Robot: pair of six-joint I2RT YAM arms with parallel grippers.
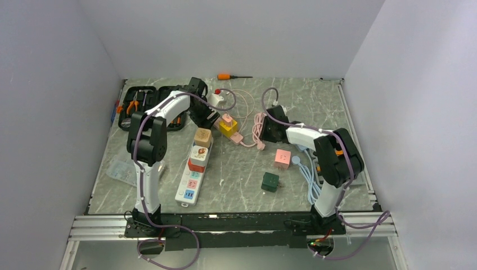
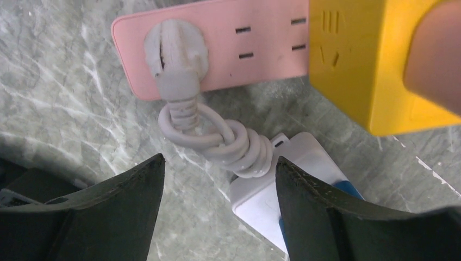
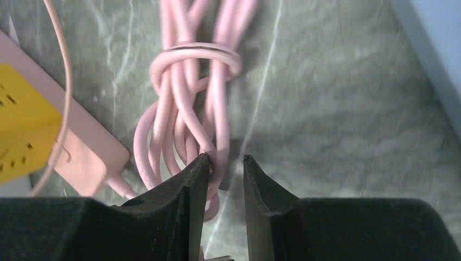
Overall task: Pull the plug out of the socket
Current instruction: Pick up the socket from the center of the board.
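Observation:
A pink power strip [image 1: 237, 136] lies mid-table with a yellow cube adapter [image 1: 228, 128] on it. In the left wrist view a grey-white round plug [image 2: 174, 46] sits in the end of the pink strip [image 2: 244, 49], and its cord is knotted in a coil [image 2: 231, 144]. My left gripper [image 2: 217, 166] is open just short of that coil, with its fingers on either side. My right gripper [image 3: 225, 160] hovers at the pink cable bundle [image 3: 190, 103]. Its jaws stand a narrow gap apart, and one pink strand lies against the left finger [image 3: 190, 185].
A white block with a blue part [image 2: 272, 193] lies under the knotted cord. A white power strip [image 1: 191, 174] carries cube adapters. A pink cube [image 1: 282, 158], a green cube [image 1: 270, 181], a black tool case [image 1: 149, 104], a screwdriver [image 1: 230, 76] and a pale cable [image 1: 309, 174] lie around.

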